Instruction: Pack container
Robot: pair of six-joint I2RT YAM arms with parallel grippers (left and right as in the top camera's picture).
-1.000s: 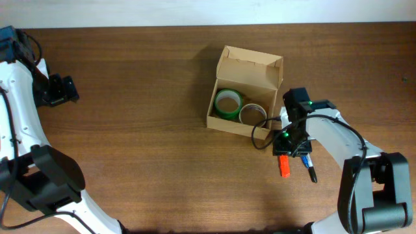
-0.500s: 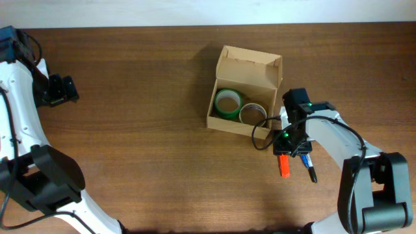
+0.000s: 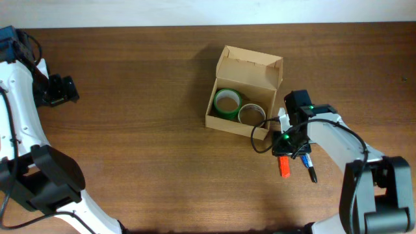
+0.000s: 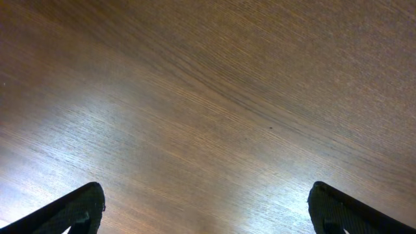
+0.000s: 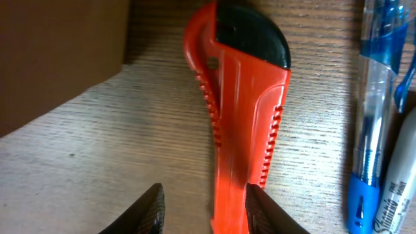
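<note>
The box (image 3: pixel 250 70) sits open on the table (image 3: pixel 143 130), right of centre, near the right hand (image 5: pixel 207 208). It looks light, thin and easily dented, so grip a side wall. The right hand loosely straddles an orange cutter (image 5: pixel 247 117); the left hand (image 4: pixel 205 198) is spread wide.

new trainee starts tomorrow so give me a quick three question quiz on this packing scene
1. True or false: the lid of the box stands open.
2. How many tape rolls lie inside the box?
3. What does the right gripper hang over? A: a tape roll. B: an orange cutter. C: nothing but bare table.

Key: 1 true; 2 two; 3 B.
</note>
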